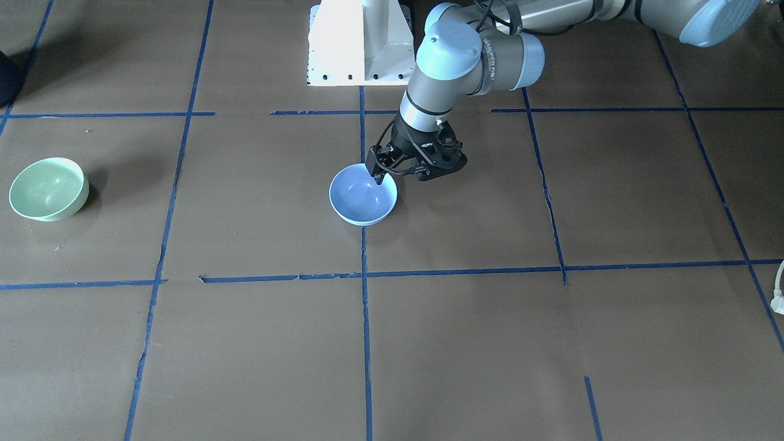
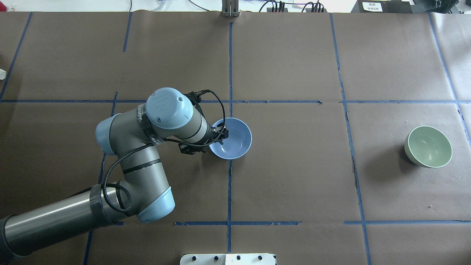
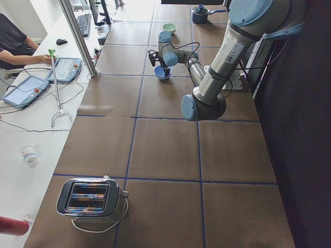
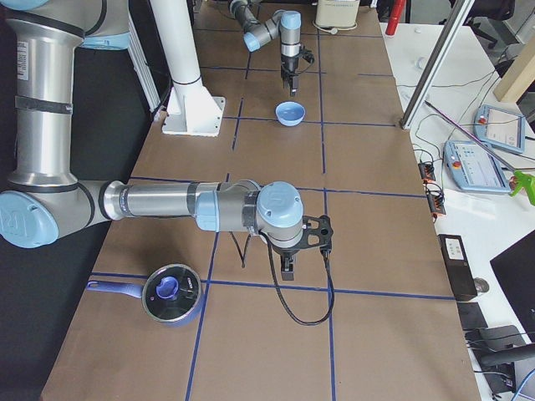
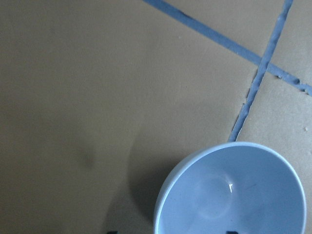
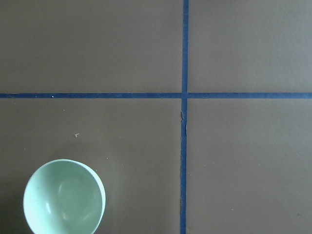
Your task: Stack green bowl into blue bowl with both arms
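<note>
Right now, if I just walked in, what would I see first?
Probably the big grey left arm, bent over the middle of the table with its open fingers straddling the rim of the blue bowl. Next, the green bowl sitting alone far off toward the robot's right.

Taped table (image 2: pixel 294 55) — blue bowl (image 2: pixel 232 138), green bowl (image 2: pixel 428 146)

A robotics lab: paper-covered table (image 2: pixel 294 176) gridded with blue tape (image 2: pixel 229 184), teach pendants (image 3: pixel 20 90), seated operator (image 3: pixel 13 39).
</note>
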`<action>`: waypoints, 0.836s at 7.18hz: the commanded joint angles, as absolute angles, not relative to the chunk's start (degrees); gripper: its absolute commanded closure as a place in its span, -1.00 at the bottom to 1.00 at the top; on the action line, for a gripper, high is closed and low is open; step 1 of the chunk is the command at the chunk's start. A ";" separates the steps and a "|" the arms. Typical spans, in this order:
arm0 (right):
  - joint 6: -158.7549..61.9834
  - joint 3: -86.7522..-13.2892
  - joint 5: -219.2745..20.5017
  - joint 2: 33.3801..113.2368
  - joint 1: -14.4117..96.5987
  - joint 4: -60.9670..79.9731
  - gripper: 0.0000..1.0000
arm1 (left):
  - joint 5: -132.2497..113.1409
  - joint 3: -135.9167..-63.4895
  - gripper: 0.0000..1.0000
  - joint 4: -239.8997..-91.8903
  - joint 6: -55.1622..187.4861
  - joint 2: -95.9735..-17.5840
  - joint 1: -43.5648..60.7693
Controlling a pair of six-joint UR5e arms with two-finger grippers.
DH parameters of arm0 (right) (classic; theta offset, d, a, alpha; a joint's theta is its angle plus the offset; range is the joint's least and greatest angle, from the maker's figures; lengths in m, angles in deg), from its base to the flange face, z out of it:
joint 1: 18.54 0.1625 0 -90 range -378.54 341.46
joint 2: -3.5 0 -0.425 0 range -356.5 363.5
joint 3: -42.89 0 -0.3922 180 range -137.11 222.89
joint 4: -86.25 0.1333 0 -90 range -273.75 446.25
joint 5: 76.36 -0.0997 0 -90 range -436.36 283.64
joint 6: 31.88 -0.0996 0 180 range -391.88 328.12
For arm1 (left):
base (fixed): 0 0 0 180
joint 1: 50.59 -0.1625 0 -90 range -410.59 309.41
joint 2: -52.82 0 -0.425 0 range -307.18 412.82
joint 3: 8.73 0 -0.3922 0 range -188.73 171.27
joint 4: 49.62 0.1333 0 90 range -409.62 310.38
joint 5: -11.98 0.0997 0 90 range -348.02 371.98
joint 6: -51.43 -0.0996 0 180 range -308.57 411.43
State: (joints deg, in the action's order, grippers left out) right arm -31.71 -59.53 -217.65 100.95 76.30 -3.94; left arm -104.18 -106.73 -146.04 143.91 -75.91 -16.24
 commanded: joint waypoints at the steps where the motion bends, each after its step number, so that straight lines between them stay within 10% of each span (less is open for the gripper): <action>1: -48.92 -59.16 -217.08 103.41 67.46 11.01 -1.00 | -108.43 -117.84 -1.00 -134.90 136.45 -72.02 -10.45; 6: -80.51 -50.19 -208.83 106.60 49.62 43.86 -1.00 | -108.87 -126.95 -1.00 -129.24 128.25 -65.31 -6.03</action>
State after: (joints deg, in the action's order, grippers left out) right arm -73.30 -51.71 -211.37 106.60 54.70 38.34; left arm -108.86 -126.04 -129.60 128.92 -66.37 -6.46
